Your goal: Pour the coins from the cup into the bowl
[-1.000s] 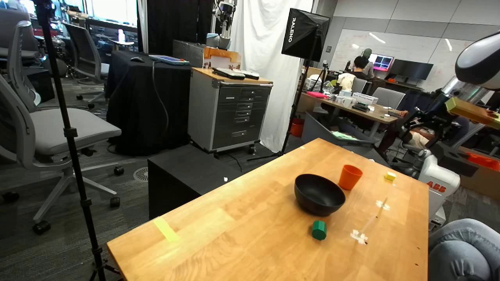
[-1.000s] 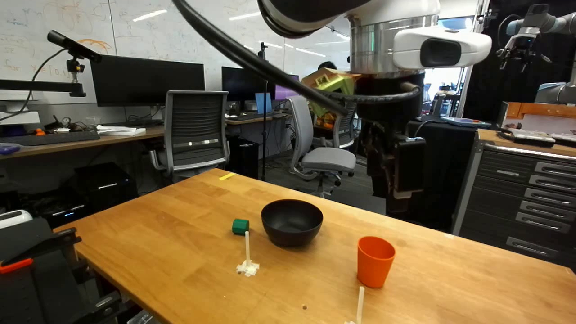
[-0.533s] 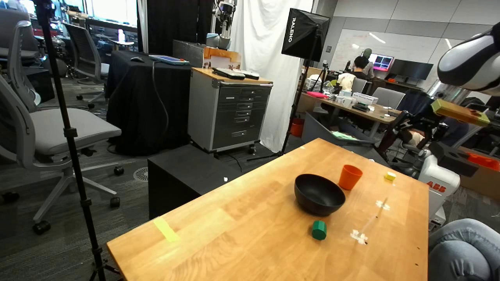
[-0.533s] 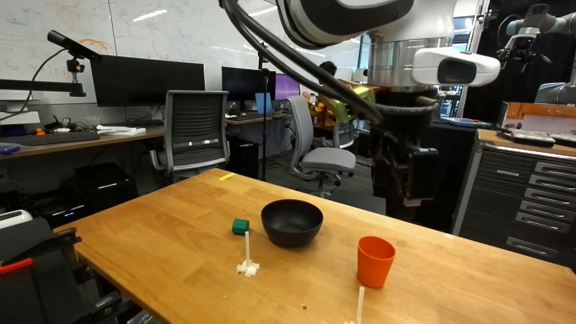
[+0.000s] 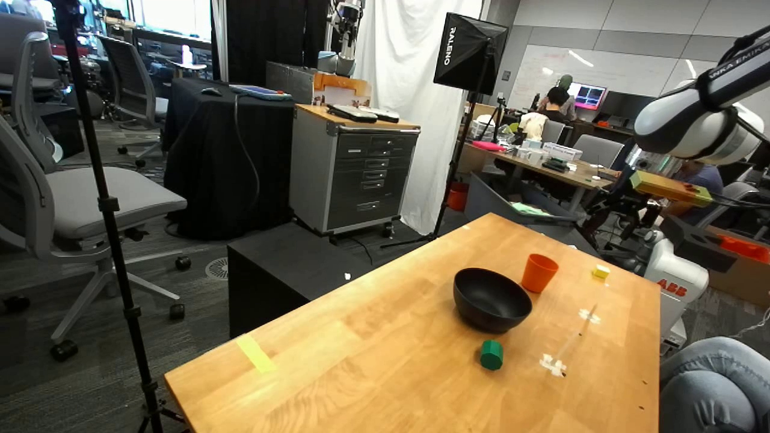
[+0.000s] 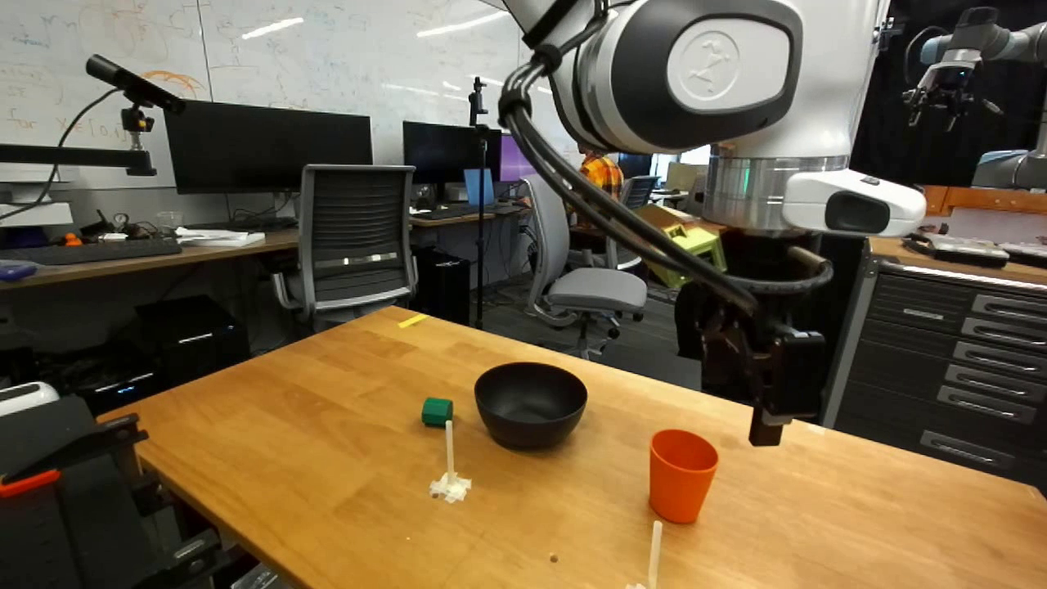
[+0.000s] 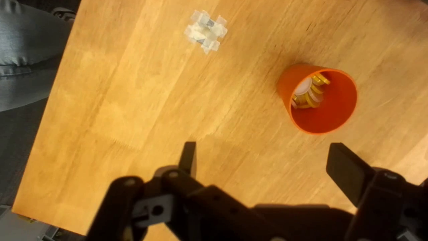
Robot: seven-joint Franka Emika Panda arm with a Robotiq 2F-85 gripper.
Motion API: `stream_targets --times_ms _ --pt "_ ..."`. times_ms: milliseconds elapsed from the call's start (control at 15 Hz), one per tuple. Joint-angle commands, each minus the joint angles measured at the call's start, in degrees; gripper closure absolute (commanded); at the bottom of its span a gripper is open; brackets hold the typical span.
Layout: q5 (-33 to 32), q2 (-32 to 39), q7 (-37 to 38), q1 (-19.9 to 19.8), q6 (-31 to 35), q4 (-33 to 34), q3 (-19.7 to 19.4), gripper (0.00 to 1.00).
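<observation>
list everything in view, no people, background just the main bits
table: 1, light brown, foreground
cup: 1, orange, upright on the table
coins: several, gold and pale, inside the cup
bowl: 1, black, on the table
faceted block: 1, green, beside the bowl
squarish block: 1, yellow, near the table's edge
sticks: 2, white, upright on the table
tape patches: 2, white, around the stick bases
tape strip: 1, yellow, on the table
office chairs: several, mostly grey, background
drawer cabinet: 1, grey, background
gripper: 1, black, open above the table
arm: 1, white and black, above the gripper
</observation>
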Motion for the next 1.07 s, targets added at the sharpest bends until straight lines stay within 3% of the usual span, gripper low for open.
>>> stream_targets --times_ms 0,1000 --pt "1.0 4.8 1.1 -1.1 -1.6 6.6 1.6 0.0" --pt "-0.6 14.4 3.0 0.1 -3.0 14.6 2.4 0.0"
